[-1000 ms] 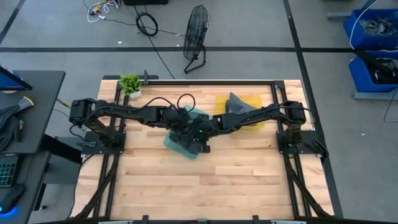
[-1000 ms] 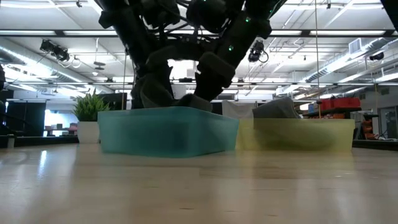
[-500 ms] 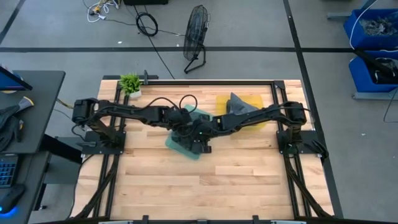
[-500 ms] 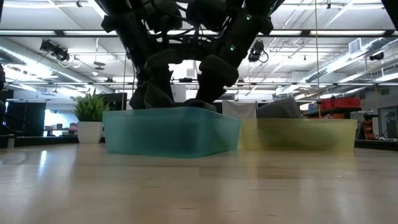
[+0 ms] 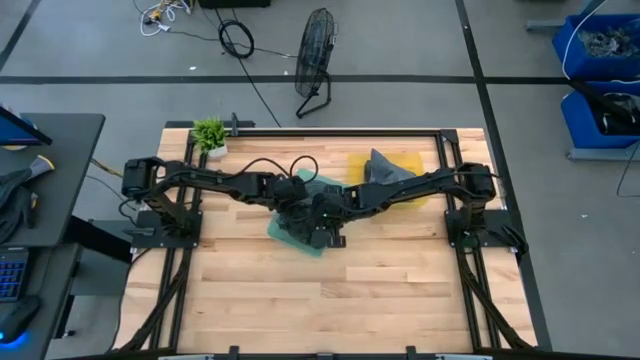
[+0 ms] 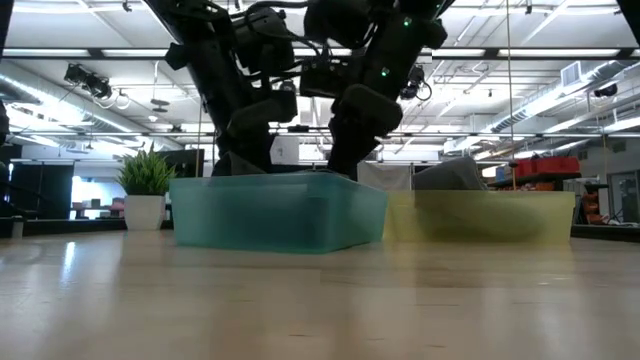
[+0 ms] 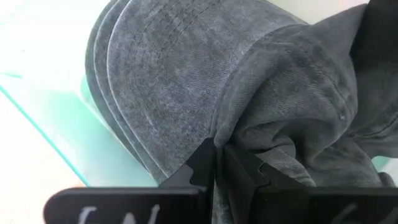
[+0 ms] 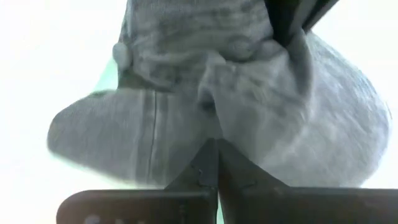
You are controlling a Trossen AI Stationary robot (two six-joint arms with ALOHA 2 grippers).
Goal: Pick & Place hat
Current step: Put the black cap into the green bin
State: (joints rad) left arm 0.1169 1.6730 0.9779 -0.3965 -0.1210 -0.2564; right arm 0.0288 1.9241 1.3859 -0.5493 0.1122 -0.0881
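Left gripper pinches grey hat (image 7: 186,81), right one shut and empty, over teal bin (image 6: 275,210); yellow bin (image 6: 490,215) beside.

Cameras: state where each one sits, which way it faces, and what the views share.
High: overhead, straight down; both arms meet over the teal bin.
Low: tabletop height, level; arms descend into that bin.
Left wrist: left end effector pinching the grey hat.
Right wrist: right end effector shut and empty above it.
Shared: both wrist views show the hat.

Hat (image 7: 205,93) in left bin (image 6: 275,210).
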